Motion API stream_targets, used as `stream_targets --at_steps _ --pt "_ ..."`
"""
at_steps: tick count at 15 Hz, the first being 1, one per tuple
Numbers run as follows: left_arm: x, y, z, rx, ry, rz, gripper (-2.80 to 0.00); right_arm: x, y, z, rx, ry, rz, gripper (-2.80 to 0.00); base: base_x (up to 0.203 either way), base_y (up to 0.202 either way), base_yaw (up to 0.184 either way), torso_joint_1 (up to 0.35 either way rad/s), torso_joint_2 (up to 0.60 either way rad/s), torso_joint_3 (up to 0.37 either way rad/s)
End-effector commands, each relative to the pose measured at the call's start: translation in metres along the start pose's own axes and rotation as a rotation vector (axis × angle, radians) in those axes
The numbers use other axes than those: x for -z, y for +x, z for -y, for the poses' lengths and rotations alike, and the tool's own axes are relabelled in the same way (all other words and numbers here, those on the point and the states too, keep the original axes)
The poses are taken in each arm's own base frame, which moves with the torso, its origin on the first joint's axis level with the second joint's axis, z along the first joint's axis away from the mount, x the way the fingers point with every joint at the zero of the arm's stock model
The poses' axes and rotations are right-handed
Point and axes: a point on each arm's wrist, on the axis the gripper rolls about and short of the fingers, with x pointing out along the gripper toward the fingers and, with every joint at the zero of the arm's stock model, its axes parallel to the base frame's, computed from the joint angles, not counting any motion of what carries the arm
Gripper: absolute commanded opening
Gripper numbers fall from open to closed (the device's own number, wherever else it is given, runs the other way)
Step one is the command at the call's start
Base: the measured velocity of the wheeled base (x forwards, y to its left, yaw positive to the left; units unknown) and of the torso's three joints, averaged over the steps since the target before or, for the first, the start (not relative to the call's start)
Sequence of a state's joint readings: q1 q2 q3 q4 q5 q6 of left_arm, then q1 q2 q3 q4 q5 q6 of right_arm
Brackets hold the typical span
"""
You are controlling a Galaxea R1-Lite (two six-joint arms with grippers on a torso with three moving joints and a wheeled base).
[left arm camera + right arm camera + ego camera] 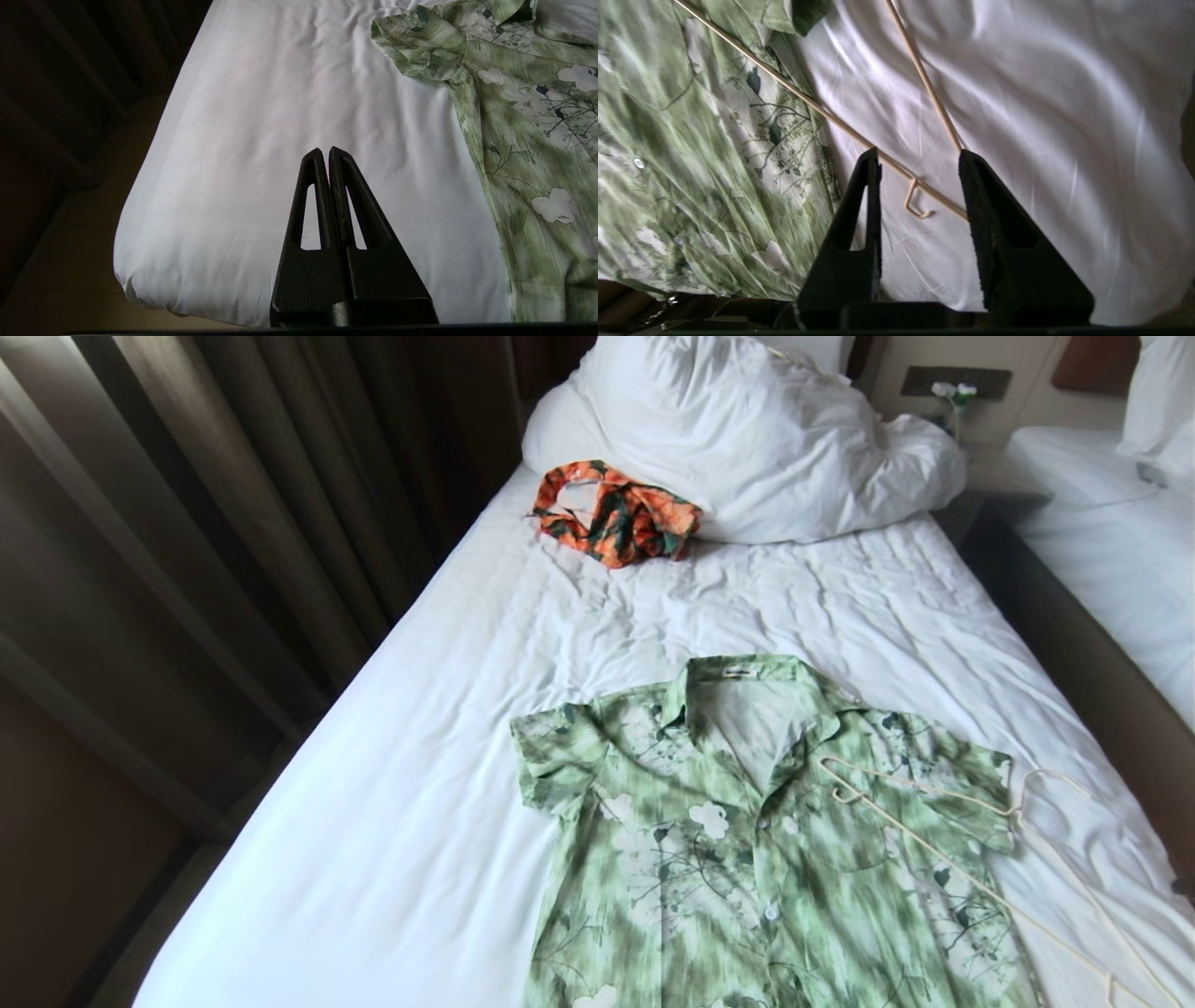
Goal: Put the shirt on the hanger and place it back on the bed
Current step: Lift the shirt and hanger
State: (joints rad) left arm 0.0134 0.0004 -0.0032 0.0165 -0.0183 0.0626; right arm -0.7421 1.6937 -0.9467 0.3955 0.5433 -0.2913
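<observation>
Green floral shirt point(747, 859) flat on white bed point(420, 784), cream hanger point(971, 877) across its sleeve

Shirt point(747, 840) lies flat on the bed point(420, 803); hanger point(943, 845) overlaps its right side; my pillow-side neighbour, a crumpled garment point(616, 513), lies behind.

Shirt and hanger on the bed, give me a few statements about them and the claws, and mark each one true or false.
1. The shirt lies flat on the bed, collar toward the pillow. True.
2. The hanger is already inside the shirt. False: it lies on top, partly on the sheet.
3. The right claw is open over the hanger. True.
4. The left claw grips the shirt. False: it is shut on nothing, over bare sheet.
</observation>
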Motion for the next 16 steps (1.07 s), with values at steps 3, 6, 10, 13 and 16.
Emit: stream_targets --at_steps 3,6,10,13,16 --pt "0.0 0.0 0.0 0.0 0.0 0.001 -2.8 -0.006 0.026 0.03 -0.187 0.076 0.003 0.0 0.0 0.0 0.0 0.0 0.0 0.0" --pt "0.0 0.0 0.0 0.0 0.0 0.001 -2.8 0.001 0.05 0.045 -0.248 0.009 -0.045 0.0 0.0 0.0 0.0 0.0 0.0 0.0" --pt "0.0 0.0 0.0 0.0 0.0 0.001 -2.8 0.001 0.077 0.063 -0.281 -0.02 -0.085 0.0 0.0 0.0 0.0 0.0 0.0 0.0" --pt "0.0 0.0 0.0 0.0 0.0 0.001 -2.8 0.001 0.08 0.062 -0.417 -0.009 -0.02 0.0 0.0 0.0 0.0 0.0 0.0 0.0" --pt "0.0 0.0 0.0 0.0 0.0 0.001 -2.8 0.006 0.094 0.064 -0.475 0.002 -0.028 0.0 0.0 0.0 0.0 0.0 0.0 0.0"
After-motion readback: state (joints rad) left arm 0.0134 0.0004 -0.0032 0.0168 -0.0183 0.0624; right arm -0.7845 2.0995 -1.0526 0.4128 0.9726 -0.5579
